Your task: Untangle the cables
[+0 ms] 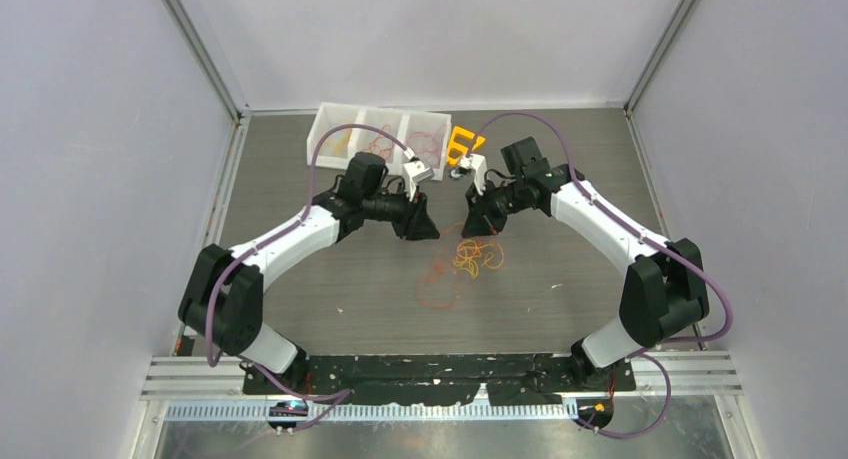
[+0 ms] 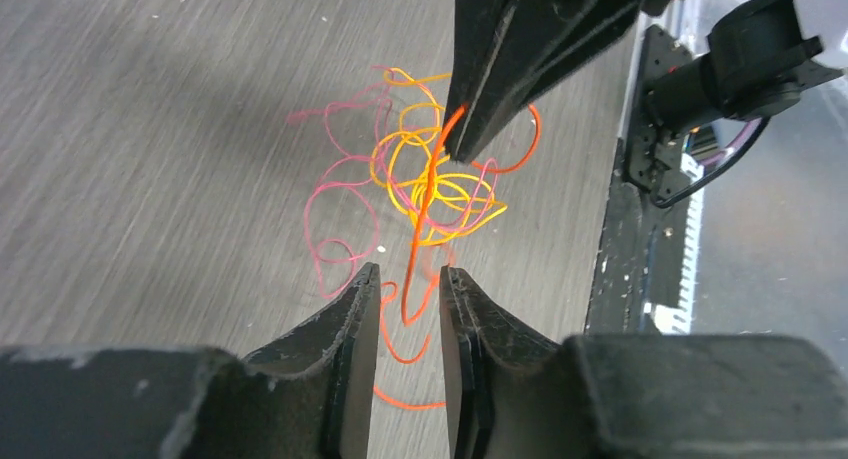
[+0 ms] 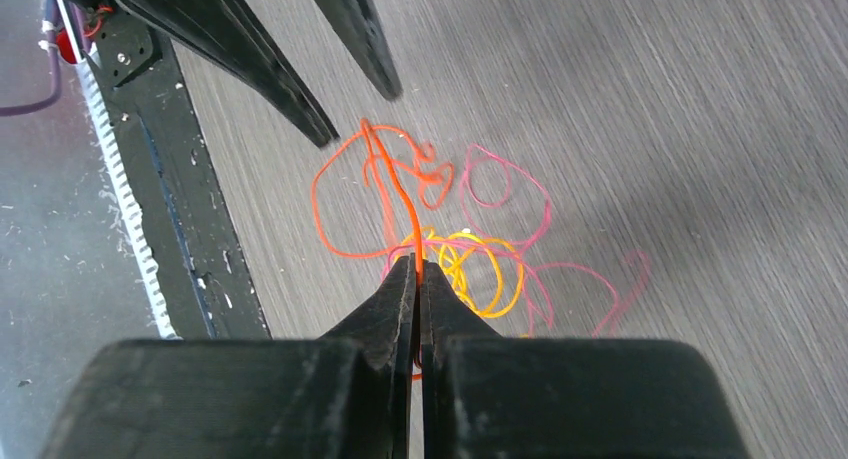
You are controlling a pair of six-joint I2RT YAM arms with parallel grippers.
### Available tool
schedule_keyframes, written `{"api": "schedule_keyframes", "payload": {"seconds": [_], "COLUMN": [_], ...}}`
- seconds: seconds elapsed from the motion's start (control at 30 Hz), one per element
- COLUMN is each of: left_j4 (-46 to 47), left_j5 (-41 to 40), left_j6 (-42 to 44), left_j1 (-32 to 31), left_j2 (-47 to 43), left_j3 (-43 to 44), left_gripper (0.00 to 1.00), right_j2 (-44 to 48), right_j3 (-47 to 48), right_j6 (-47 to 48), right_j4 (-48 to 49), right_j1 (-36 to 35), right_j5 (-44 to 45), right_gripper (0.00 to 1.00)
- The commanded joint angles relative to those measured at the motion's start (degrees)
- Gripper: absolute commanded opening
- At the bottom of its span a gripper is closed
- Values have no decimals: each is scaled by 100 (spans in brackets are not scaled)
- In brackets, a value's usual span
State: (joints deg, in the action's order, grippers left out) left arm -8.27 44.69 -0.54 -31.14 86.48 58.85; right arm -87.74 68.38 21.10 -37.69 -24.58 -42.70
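The right gripper (image 3: 417,271) had its 2 fingers pressed together on a single orange strand (image 3: 408,217), which rose from the pinch and ran away from the tips. The left gripper (image 2: 404,279) faced it from the left with its jaws apart. In the left wrist view the same orange strand hung down through the gap between the 2 fingers (image 2: 352,309), and I could not tell whether it touched either one. Both sets of tips hung close together above the table (image 1: 560,279), about midway between its left and right sides.

Just below and slightly nearer than the tips lay the cables (image 2: 440,189), a small loose clump on the wood-grain surface. Yellow loops sat at its middle, pink-red curls spread around them, and the orange strand led up out of the clump to the right gripper. In the top view a thin reddish loop trailed from the clump toward the near left.

Farther back, a white tray (image 1: 316,131) with 3 compartments stood at the far edge, left of centre, with thin coloured strands inside. Just to the right of it sat an orange-yellow plastic triangle (image 1: 462,142).
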Motion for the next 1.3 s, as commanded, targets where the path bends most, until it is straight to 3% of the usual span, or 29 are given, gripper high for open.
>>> {"api": "schedule_keyframes", "payload": {"seconds": [0.0,0.2,0.27,0.37,0.5,0.77,0.93,1.0,1.1,1.13,1.2,1.23,1.27], "left_j4": [785,1405,1373,961,434,-614,-1644,-1834,-2061,-2101,-2135,-2120,-2125], "left_j5": [650,475,421,85,-105,206,496,575,526,538,554,595,691], "left_j6": [-649,-1072,-1050,-775,-517,-48,675,771,914,960,1028,1021,1020], "left_j1": [-138,-180,-225,-375,-283,746,1157,1220,1259,1267,1268,1268,1268], "left_j2": [132,123,183,300,250,-973,-1635,-1804,-1944,-1968,-1975,-1951,-1938], "left_j3": [-17,-333,-298,-166,-86,-447,-493,-486,-449,-440,-414,-391,-365], "left_gripper": [31,54,55,44,0,0,0,0,0,0,0,0,0], "right_j2": [254,176,172,168,238,-319,-863,-1009,-1131,-1135,-1045,-892,-667], "right_j3": [-26,-35,-17,-13,-140,-486,-451,-400,-286,-244,-73,4,36], "right_j6": [-134,-148,-170,-144,70,816,874,892,926,942,933,897,762], "right_j4": [230,272,284,256,198,84,103,103,32,-118,-302,-327,-265], "right_j1": [-132,-172,-187,-184,-193,-67,18,31,55,88,196,233,260], "right_j5": [-154,-116,-134,-191,-81,2223,2983,3248,3364,3285,2677,2101,1600], "right_gripper": [5,6,6,5,6,22,26,22,8,10,29,46,53]}}
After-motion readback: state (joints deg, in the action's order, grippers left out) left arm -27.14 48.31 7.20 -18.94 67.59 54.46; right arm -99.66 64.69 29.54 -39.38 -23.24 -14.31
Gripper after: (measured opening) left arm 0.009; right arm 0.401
